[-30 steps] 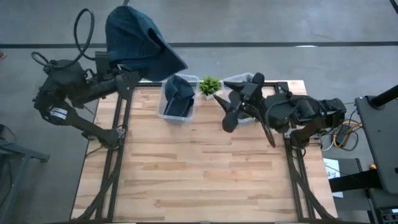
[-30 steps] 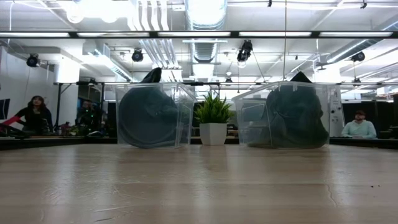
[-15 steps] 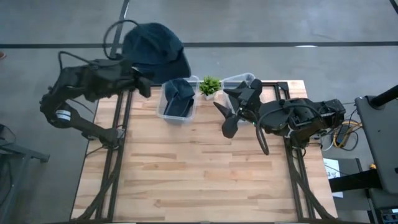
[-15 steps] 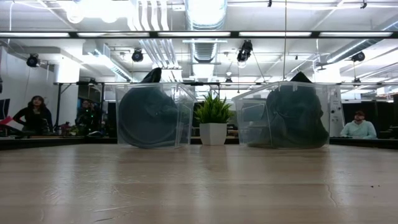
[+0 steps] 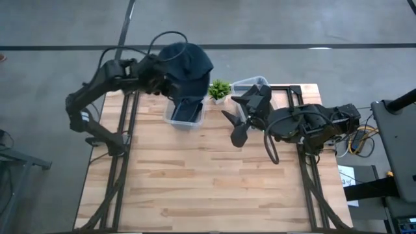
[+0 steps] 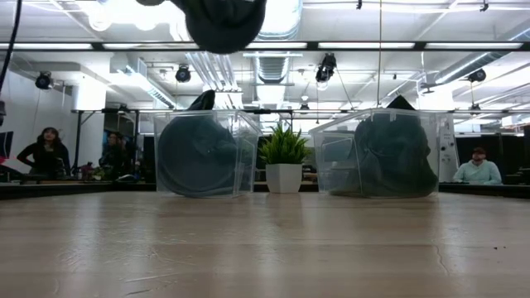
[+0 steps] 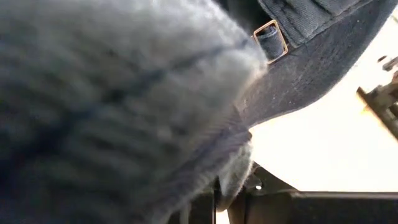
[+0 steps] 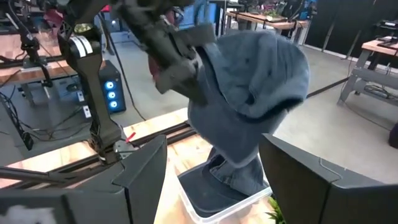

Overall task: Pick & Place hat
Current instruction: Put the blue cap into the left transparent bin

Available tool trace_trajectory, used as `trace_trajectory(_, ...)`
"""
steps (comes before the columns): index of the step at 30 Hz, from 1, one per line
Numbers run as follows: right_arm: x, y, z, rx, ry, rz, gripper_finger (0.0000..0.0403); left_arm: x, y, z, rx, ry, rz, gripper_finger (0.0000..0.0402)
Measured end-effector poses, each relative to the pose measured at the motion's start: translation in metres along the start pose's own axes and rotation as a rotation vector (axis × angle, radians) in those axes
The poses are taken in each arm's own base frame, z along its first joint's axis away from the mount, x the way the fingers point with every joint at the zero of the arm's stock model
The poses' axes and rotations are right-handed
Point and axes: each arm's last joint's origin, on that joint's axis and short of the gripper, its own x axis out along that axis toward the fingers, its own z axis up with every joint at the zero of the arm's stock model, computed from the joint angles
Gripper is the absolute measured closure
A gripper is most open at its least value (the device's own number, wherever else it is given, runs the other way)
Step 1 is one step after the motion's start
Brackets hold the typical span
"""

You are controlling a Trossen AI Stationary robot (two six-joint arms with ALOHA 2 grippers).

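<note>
Along the far edge of the wooden bench [image 5: 195,175] two clear plastic bins are set, with a small potted plant [image 5: 219,89] between them. In the left bin [image 5: 175,117] a dark blue hat [image 5: 188,108] is lying; the right bin [image 5: 250,83], near the far right corner, is partly covered from above by the right arm, and in the low view a dark bundle [image 6: 389,157] is seen filling it. In that same view the plant [image 6: 284,157] is seen standing upright in a white pot, level with both bins, and seated people are visible in the room behind. The right gripper [image 5: 235,122] is held above the bench just in front of the plant and the right bin, its fingers [image 8: 143,174] spread wide with nothing between them. The left gripper [image 5: 170,79] is clenched on a dark blue denim hat [image 5: 188,62], which is held in the air above the left bin at the far edge, clear of its rim. The carried hat [image 8: 249,99] is seen hanging as a limp, crumpled dome with its cloth folded downward toward the bin, and a small brass buckle [image 7: 269,36] on a strap is shown close up in the left wrist view. Only the hat's lower part [image 6: 224,21] is caught at the top of the low view.
</note>
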Motion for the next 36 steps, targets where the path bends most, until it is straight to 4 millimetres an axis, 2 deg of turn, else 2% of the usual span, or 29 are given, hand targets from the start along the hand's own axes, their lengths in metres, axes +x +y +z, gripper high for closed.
trace_trajectory(3,0.001,0.001,-0.001,-0.016,0.003,-0.002,0.0157,0.014,0.005,0.004,0.0,0.064,0.03,0.0397)
trace_trajectory(7,0.002,0.001,-0.003,-0.072,0.007,-0.003,0.016,0.034,0.023,0.005,-0.033,0.235,0.142,0.0397)
trace_trajectory(14,0.002,0.001,-0.004,-0.14,0.009,-0.003,0.0161,0.063,0.032,0.014,-0.114,0.324,0.159,0.0397)
trace_trajectory(20,0.002,0.0,-0.006,-0.185,0.028,-0.008,0.0161,0.09,0.027,0.014,-0.118,0.399,0.18,0.0397)
trace_trajectory(25,0.002,0.0,-0.006,-0.191,0.028,-0.008,0.0156,0.122,0.023,0.009,-0.123,0.496,0.193,0.0397)
trace_trajectory(36,0.002,0.0,-0.006,-0.224,0.029,-0.008,0.0163,0.157,0.02,0.006,-0.097,0.564,0.266,0.0397)
